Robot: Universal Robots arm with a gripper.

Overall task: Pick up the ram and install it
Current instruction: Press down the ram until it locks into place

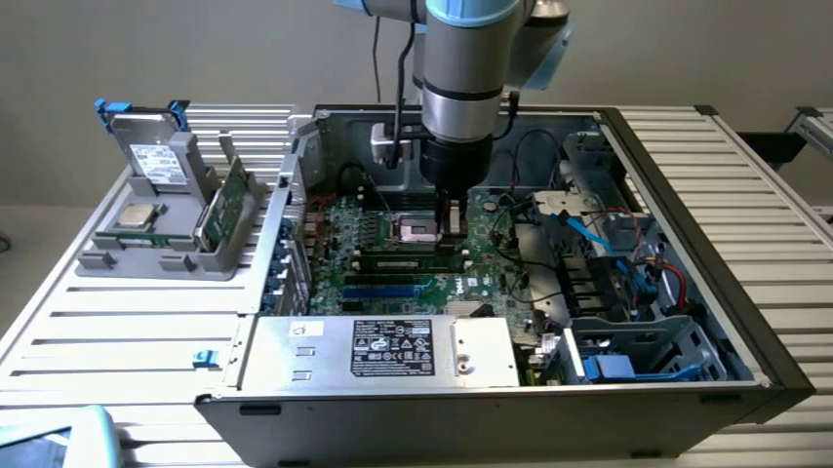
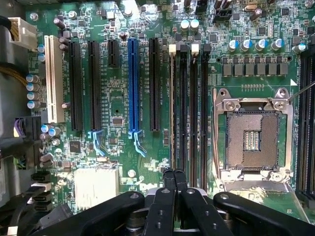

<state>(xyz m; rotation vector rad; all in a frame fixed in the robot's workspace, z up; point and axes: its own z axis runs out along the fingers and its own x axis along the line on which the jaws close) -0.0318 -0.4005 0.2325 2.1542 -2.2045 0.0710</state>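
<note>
ram, judged to be the thin pale-edged strip that stood along the memory slot farthest from the processor socket; this identification was not certain, since only its edge was presented.

slatted tabletop carried an open computer case and, towards the exterior view's left, a grey tray of other parts; long narrow green sticks were seen in that tray.

motherboard lay flat inside the case, with the arm hanging straight down over its middle.

four memory slots ran parallel, side by side, between the expansion slots and the processor socket.

gripper was low over the board, its fingertips drawn together with nothing visible between them, so it was judged clenched and empty.

key relation: the strip's long axis ran directly away from the fingertips and in line with them, its near end just beside the gripper. the fingertips thus sat over the slot's near end, not across the strip's middle. whether they touched the strip or the slot latch could not be told.
</note>
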